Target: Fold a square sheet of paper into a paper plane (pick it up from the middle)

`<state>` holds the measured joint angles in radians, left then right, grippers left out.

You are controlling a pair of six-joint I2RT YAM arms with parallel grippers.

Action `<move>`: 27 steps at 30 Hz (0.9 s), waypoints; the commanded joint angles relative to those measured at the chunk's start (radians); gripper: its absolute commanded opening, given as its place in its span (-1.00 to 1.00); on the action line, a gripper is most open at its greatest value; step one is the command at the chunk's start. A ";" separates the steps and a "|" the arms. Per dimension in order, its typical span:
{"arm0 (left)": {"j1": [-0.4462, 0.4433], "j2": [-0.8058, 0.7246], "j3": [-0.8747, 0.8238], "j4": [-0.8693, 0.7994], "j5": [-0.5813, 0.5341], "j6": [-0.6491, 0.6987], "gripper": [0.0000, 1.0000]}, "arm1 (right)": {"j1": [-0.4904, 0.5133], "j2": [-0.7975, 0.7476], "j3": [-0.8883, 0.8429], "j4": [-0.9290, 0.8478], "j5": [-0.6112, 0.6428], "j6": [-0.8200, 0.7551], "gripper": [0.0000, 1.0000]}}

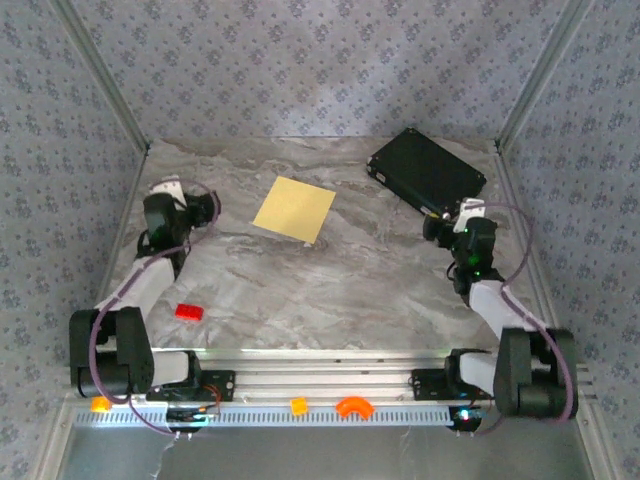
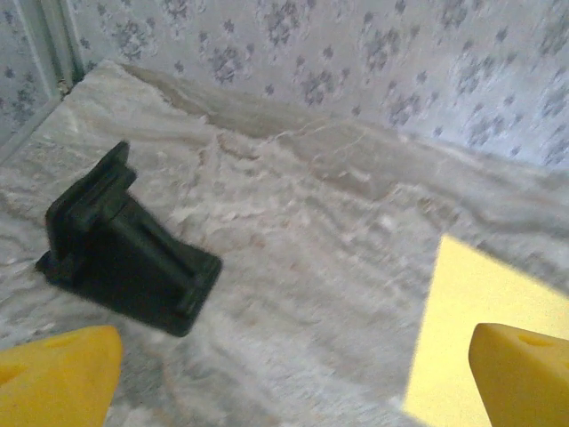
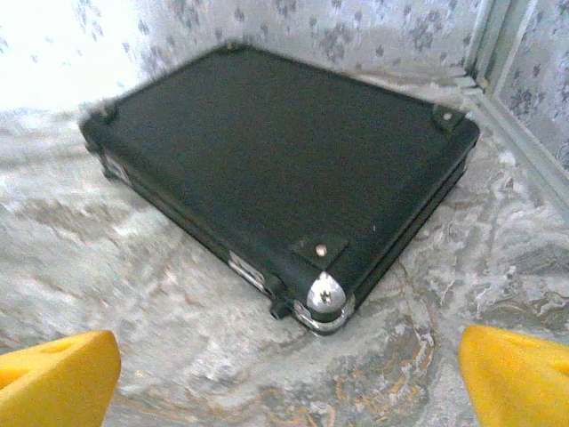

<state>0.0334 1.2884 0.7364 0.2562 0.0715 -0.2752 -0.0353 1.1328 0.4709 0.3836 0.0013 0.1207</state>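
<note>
The square sheet of paper (image 1: 294,209) is pale yellow and lies flat and unfolded on the marble table, centre-back. Its near-left corner reaches into the left wrist view (image 2: 480,294). My left gripper (image 1: 205,205) hovers just left of the sheet, open, its yellow fingertips (image 2: 53,378) wide apart over bare table (image 2: 289,382). My right gripper (image 1: 445,218) is open too, well right of the sheet, with nothing between its fingertips (image 3: 520,374); it points at the corner of a black case (image 3: 284,151). The paper plane is not folded yet.
The black rectangular case (image 1: 427,170) lies at the back right. A small black bracket (image 2: 124,245) stands on the table near the left wall. A red block (image 1: 188,311) sits front left. Orange pieces (image 1: 352,406) lie on the rail between the arm bases.
</note>
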 commanded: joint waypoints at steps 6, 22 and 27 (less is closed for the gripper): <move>-0.041 0.259 0.346 -0.375 0.564 -0.170 1.00 | -0.083 -0.136 0.098 -0.464 -0.449 0.428 0.98; -0.318 0.803 0.925 -0.823 0.440 -0.118 0.99 | -0.005 -0.117 0.143 -0.558 -0.611 0.527 0.98; -0.332 0.869 0.970 -0.819 0.412 -0.162 0.99 | 0.008 -0.114 0.140 -0.588 -0.608 0.530 0.98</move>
<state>-0.2901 2.1281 1.6600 -0.5167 0.5087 -0.4042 -0.0345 1.0164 0.5816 -0.1593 -0.5846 0.6361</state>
